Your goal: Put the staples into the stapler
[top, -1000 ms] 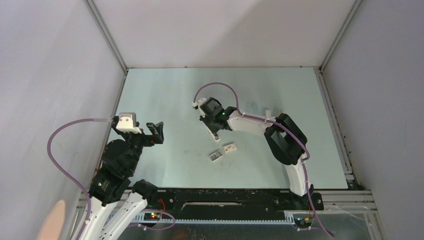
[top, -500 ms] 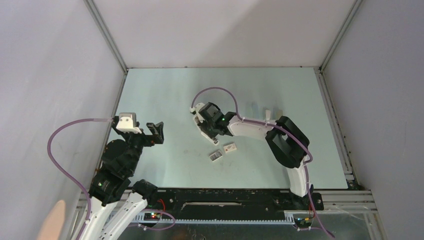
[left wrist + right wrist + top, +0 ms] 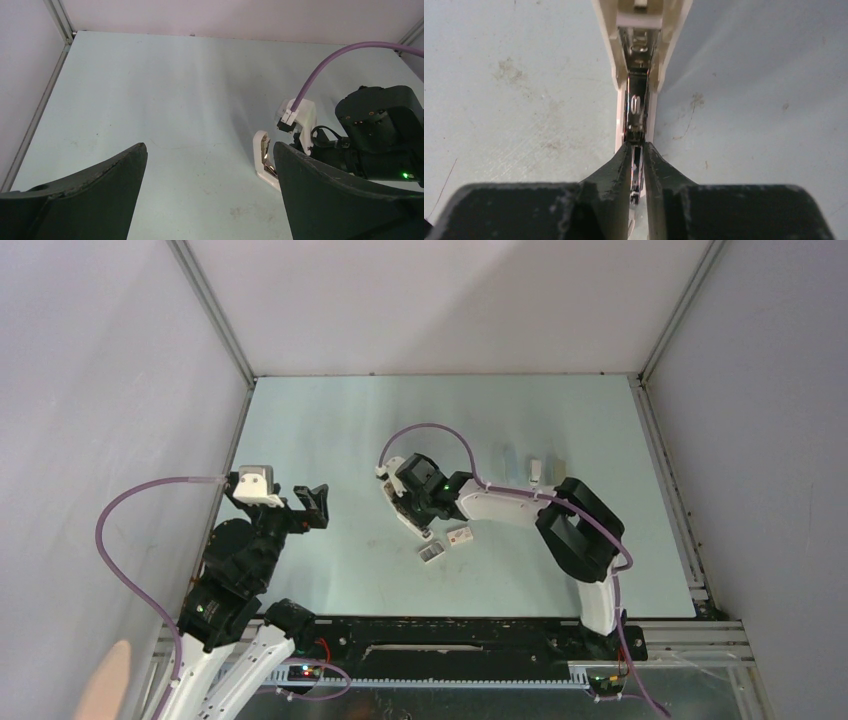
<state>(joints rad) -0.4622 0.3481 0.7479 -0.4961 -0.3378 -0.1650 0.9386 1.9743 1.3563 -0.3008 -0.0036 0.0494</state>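
Note:
The white stapler (image 3: 403, 516) lies open on the pale table; its metal channel faces the right wrist camera (image 3: 638, 95). My right gripper (image 3: 415, 508) is shut on the stapler's thin metal rail, fingertips pinching it (image 3: 637, 167). The staples (image 3: 431, 552) sit as grey strips in a small white tray just near-right of the stapler. The white box sleeve with a red mark (image 3: 460, 535) lies beside the tray. My left gripper (image 3: 311, 502) is open and empty at the left; its view shows the stapler's end (image 3: 261, 156) past the right finger.
Small pale objects (image 3: 535, 469) stand behind the right arm's forearm. The purple cable (image 3: 430, 430) loops over the right wrist. Enclosure walls bound the table on left, back and right.
My right gripper has carried the stapler toward the near left, closer to the staples tray. The left arm has not moved.

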